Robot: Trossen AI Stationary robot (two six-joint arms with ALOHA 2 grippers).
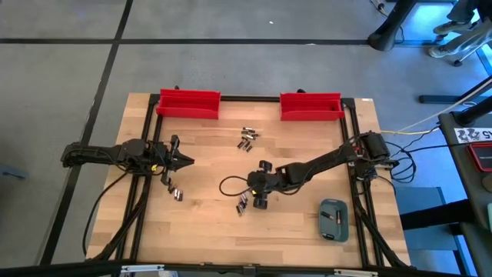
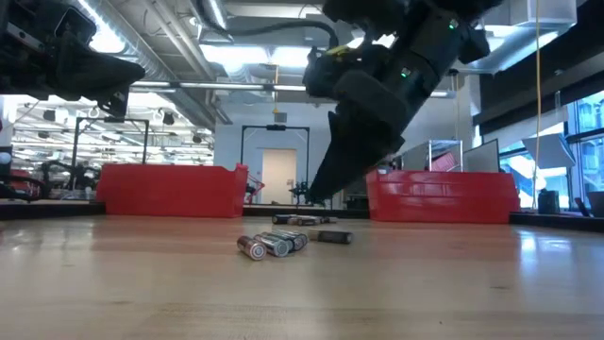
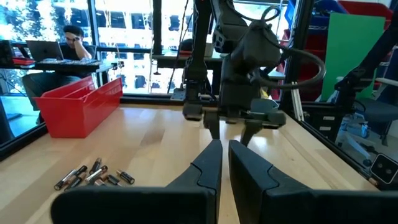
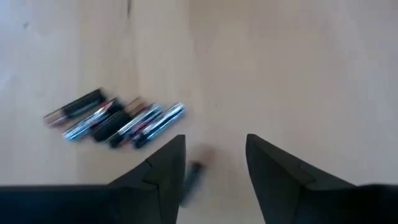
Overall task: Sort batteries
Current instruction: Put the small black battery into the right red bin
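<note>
Right gripper (image 4: 214, 158): spread, hovering above the batteries (image 4: 118, 118).
Your move: shift toward the cluster at ten o'clock, straddle one cell, then pinch.
Left gripper (image 1: 187, 161): pressed together, waiting.

Bare table (image 1: 207, 223) all round; batteries (image 1: 242, 205) lie beside the right pincer (image 1: 260, 202).

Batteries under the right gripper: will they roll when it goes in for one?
Likely yes: the batteries are smooth cylinders lying on their sides on bare wood. They lie packed side by side, so the open right gripper may nudge neighbours. Metallic casings probably slip in the fingers.
</note>
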